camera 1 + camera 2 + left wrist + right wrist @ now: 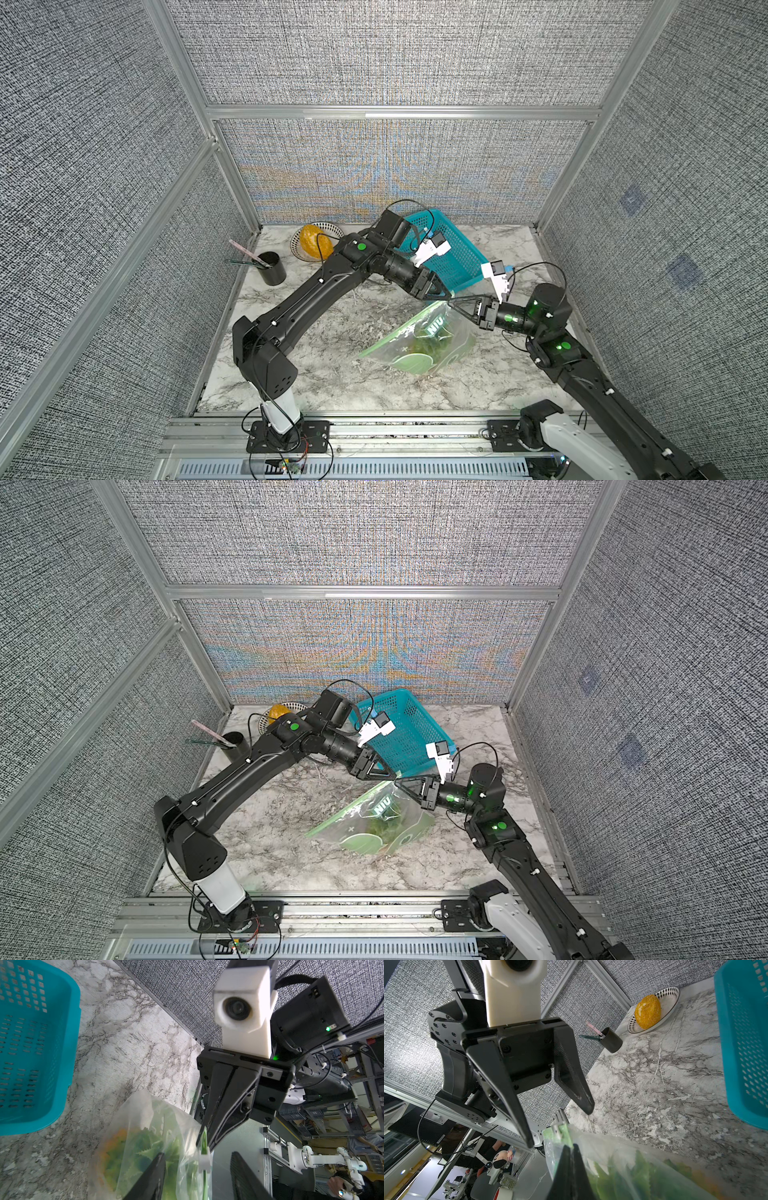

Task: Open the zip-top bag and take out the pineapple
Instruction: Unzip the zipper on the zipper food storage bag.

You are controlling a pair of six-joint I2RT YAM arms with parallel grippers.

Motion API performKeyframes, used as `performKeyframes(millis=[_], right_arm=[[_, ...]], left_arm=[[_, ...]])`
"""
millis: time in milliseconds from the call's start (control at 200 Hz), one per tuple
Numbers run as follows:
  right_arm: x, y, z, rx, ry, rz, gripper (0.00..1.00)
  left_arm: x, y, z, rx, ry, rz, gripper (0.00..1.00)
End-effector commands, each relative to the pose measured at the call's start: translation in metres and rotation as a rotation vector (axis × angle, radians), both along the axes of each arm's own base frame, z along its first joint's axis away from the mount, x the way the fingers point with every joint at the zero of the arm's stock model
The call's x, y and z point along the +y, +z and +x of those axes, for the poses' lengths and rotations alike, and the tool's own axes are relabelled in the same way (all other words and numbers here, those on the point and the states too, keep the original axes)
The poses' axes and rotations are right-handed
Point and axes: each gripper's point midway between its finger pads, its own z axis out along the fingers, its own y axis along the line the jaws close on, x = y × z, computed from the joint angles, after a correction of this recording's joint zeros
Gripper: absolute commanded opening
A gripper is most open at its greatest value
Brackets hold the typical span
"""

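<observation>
While tight on bag — end effector

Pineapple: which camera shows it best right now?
Left wrist view: the pineapple shows its orange body and leafy crown through the bag. The right wrist view gives mostly leaves; both top views only a small green blur.

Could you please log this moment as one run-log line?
phase: opening zip-top bag | right gripper: shut on its top edge | left gripper: open, beside that edge | pineapple: inside bag
</observation>
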Motion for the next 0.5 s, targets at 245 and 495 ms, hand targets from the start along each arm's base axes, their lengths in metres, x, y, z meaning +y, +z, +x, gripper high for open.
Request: performKeyframes(millis=[245, 495], right_arm=[[0.002, 0.009, 0.003, -0.038, -0.011, 0.013, 0.00], [0.001, 0.009, 0.005, -0.040, -0.024, 0.018, 0.00]], left_arm=[[-0.008, 0.005, -0.002, 0.012, -0.016, -0.035, 0.35], [-0.008, 0.000, -0.011, 0.030, -0.032, -0.028, 0.33]])
